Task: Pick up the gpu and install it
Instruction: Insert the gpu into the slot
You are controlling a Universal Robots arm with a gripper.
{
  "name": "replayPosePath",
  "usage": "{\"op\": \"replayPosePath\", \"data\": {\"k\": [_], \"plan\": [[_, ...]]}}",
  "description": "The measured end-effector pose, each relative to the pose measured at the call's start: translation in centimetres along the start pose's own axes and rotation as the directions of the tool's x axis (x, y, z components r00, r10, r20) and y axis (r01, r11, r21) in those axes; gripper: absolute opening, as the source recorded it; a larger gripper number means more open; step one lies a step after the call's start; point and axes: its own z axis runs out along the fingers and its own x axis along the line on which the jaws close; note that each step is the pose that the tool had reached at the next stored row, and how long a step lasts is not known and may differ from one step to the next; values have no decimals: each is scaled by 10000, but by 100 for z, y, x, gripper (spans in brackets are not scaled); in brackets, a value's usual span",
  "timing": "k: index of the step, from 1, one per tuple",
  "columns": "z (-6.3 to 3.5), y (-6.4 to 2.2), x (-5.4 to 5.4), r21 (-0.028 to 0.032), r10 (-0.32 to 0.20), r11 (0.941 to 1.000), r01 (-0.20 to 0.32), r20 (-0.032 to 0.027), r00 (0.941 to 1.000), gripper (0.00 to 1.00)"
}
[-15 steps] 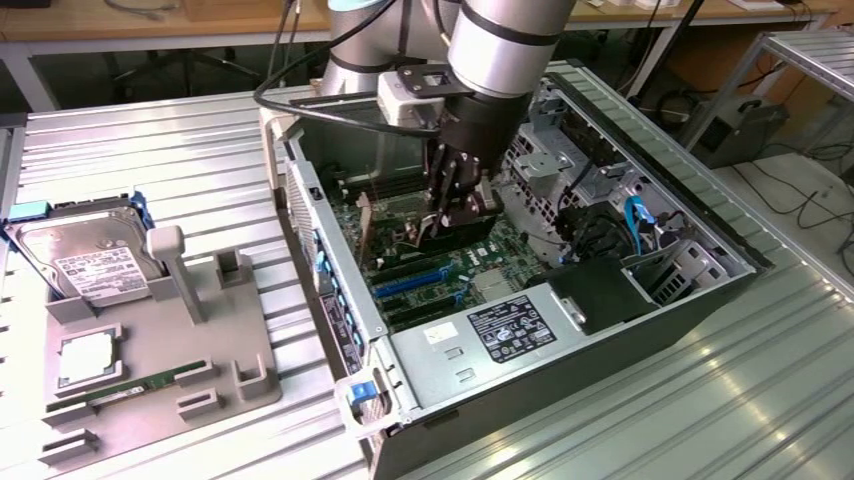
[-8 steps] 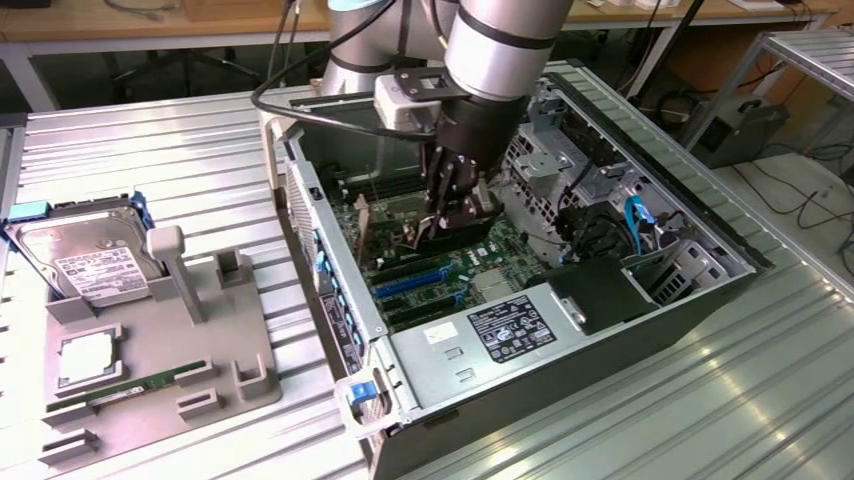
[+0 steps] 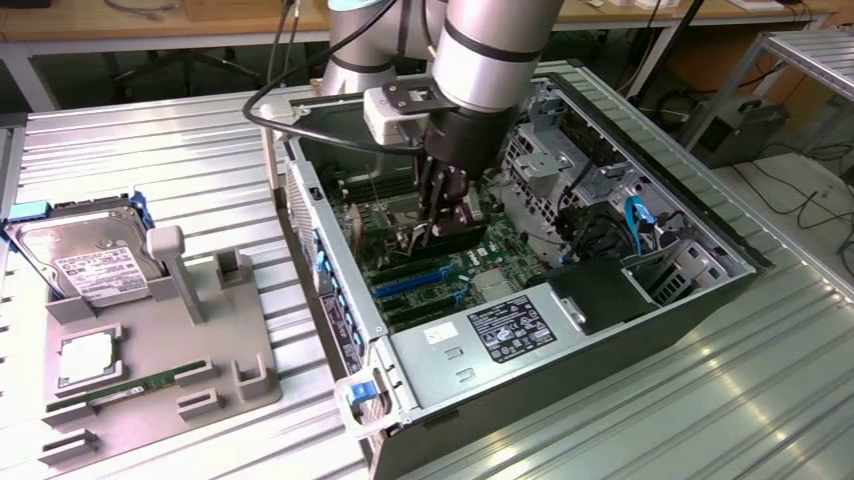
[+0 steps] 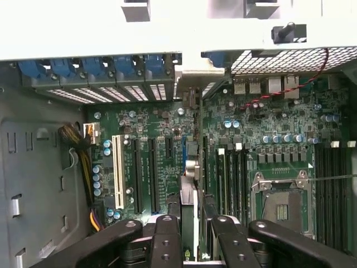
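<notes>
Gripper [image 3: 438,222] inside case [image 3: 694,215], fingers closed on gpu [image 4: 189,184], held edge-on between them, just above motherboard [image 4: 162,139] slots.

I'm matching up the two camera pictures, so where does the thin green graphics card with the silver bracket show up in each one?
Exterior view: the thin green graphics card hangs edge-on in the hand, over the green motherboard inside the open case.
Wrist view: the card runs edge-on up the middle from the hand.
Shared landmark: the motherboard's black expansion slots.
</notes>
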Motion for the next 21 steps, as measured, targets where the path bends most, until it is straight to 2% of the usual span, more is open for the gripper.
{"op": "replayPosePath", "data": {"k": [2, 11, 12, 16, 21], "plan": [[19, -1, 0, 33, -80, 10000, 80, -10, 10000, 26], [87, 26, 2, 56, -437, 9990, 437, -51, 9990, 26], [100, 30, 3, 73, -443, 9990, 443, -51, 9990, 26], [177, 39, 4, 142, -443, 9989, 444, -51, 9990, 26], [286, 60, 7, 149, -444, 9989, 445, -51, 9990, 26]]}}
